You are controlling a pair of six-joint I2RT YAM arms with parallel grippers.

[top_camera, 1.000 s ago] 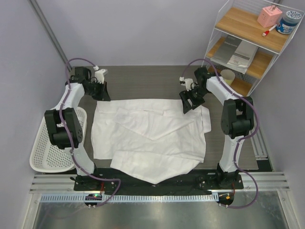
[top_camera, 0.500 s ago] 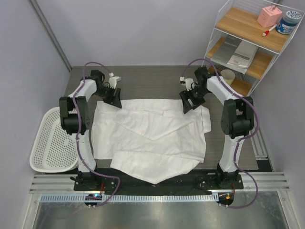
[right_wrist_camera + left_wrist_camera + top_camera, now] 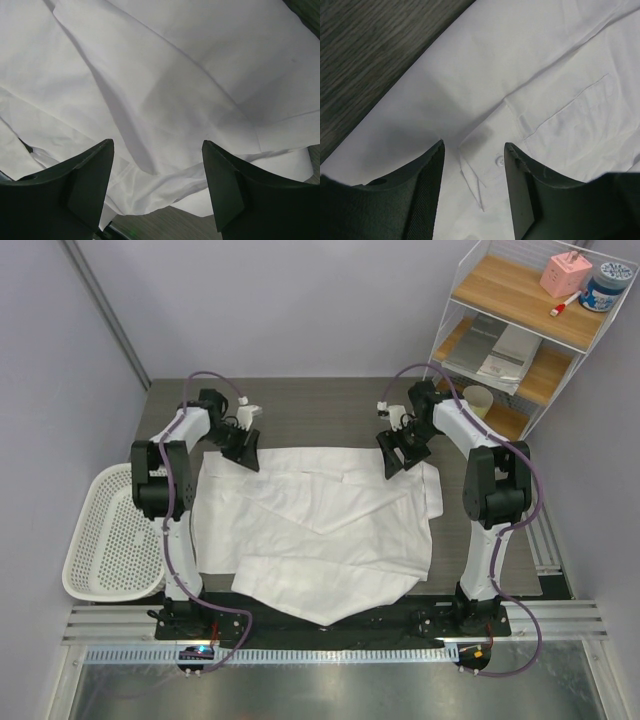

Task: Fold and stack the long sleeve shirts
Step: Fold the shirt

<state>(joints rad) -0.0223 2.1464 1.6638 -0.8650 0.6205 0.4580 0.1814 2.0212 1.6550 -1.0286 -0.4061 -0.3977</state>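
1 white shirt (image 3: 320,540) lay spread flat on the dark table (image 3: 320,405), filling the middle ground between the 2 arms. Its far edge ran straight from left to right, and its near edge came to a point at the table's near side.

The cloth looked thin, light and limp. It would likely sag, crease and drag rather than hold any shape, and it would not break. The best hold would probably be a pinch on an edge or corner, with both far corners taken together so the fold stays square.

As it lay, the shirt was about as wide as it was deep, so no long axis stood out. The sleeves seemed folded inward, meeting in a V across the body. I could not tell which way the collar pointed.

The left gripper (image 3: 245,447) hung over the far left corner with its jaws spread and nothing between them. A buttoned cuff (image 3: 492,152) lay just beneath the gap. The right gripper (image 3: 392,462) hung over the far right part with its jaws wide apart and empty, above creased cloth.
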